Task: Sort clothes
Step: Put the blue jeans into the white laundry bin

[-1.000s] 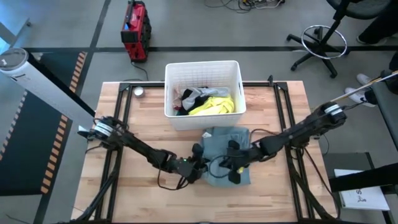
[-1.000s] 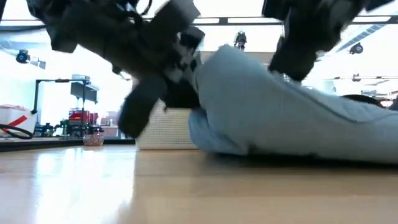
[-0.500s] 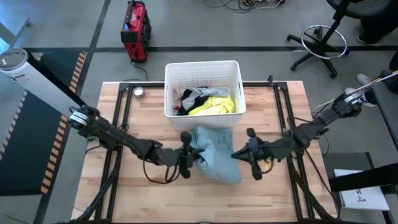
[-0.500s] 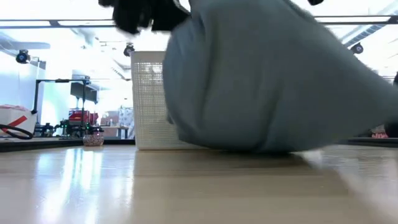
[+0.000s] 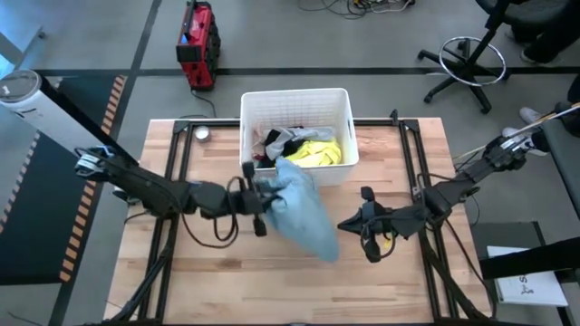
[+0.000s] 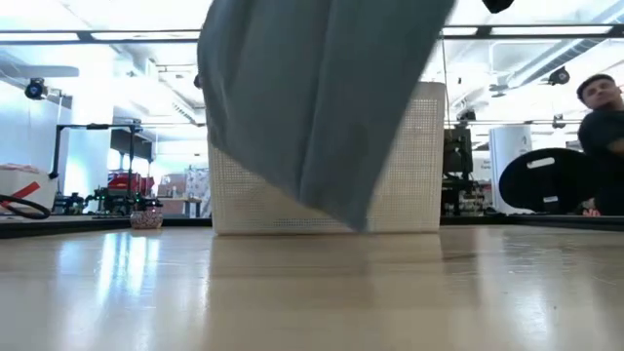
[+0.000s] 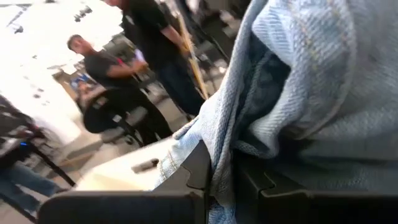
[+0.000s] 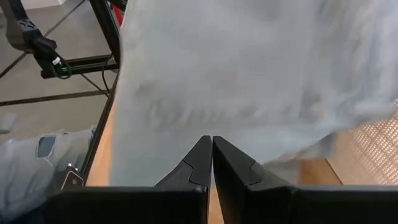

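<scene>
Left claw (image 5: 256,197) clamped on light blue jeans (image 5: 299,206) lifted above the counter (image 5: 399,163) just near of the white basket (image 5: 340,107), right claw (image 5: 367,231) pinched shut, empty, right of the jeans

The room is bright. Long ceiling lights (image 6: 546,29) shine white in the low view, and the wooden table (image 6: 312,292) below them has a soft shiny glare. The hanging light blue jeans (image 6: 322,107) look dark there because the light sits behind them. From above, light falls evenly, with only faint shadows under the arms. The left wrist picture is washed out white far beyond the left gripper (image 7: 214,180), and the people (image 7: 112,68) out there are blurry. Just past the right gripper (image 8: 211,163), the cloth is smeared and soft.
</scene>
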